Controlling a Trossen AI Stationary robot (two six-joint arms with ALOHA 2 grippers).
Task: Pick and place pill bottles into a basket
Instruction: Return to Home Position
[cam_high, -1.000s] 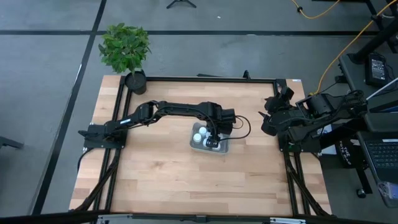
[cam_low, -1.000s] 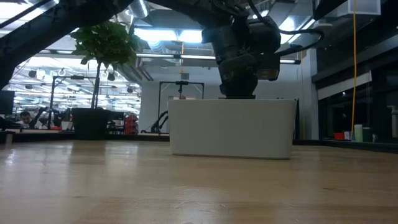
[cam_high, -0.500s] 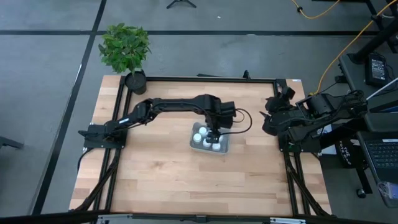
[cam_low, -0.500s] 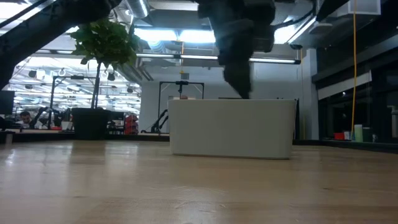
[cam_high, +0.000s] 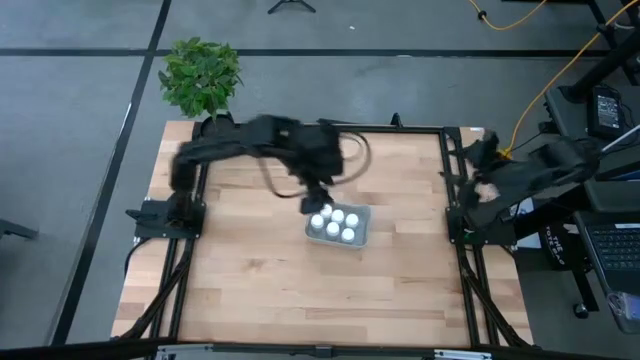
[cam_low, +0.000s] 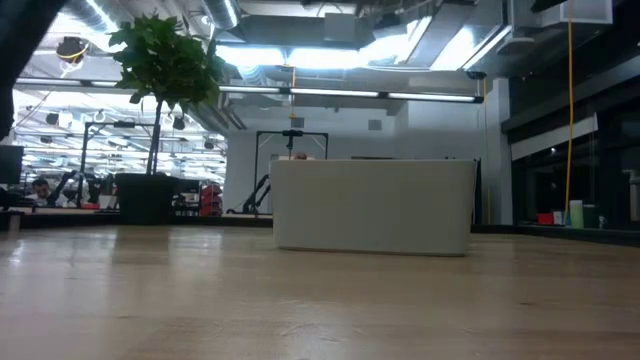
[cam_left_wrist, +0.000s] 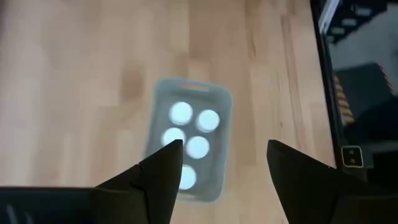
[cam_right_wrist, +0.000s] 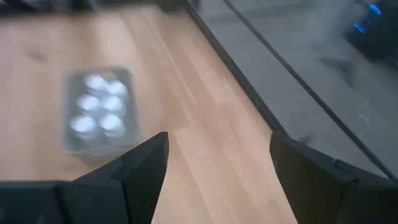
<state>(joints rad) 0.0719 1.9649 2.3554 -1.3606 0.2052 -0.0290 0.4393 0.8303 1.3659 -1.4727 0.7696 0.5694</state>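
The pale grey-blue basket (cam_high: 338, 225) stands at the table's middle, and several white pill bottles (cam_high: 336, 222) stand upright in it, caps up. My left gripper (cam_high: 314, 198) is open and empty, above the basket's far left side. In the left wrist view its gripper (cam_left_wrist: 221, 152) hangs over the basket (cam_left_wrist: 163, 99) and bottles (cam_left_wrist: 198, 147). My right gripper (cam_high: 468, 172) is open and empty at the table's right edge. The right wrist view shows its gripper (cam_right_wrist: 217, 146) and, farther off, the basket (cam_right_wrist: 69, 144). In the low view the basket (cam_low: 372, 205) hides the bottles.
A black pot with a green plant (cam_high: 203, 80) stands at the table's far left corner and also shows in the low view (cam_low: 160, 60). A black frame (cam_high: 455, 225) runs along the table's edges. Bare wood lies all around the basket.
My left gripper has risen out of the basket and drawn back toward the table's far left. It has left the low view, and all the bottles in the basket now show from above. My right arm has swung at the table's right edge.
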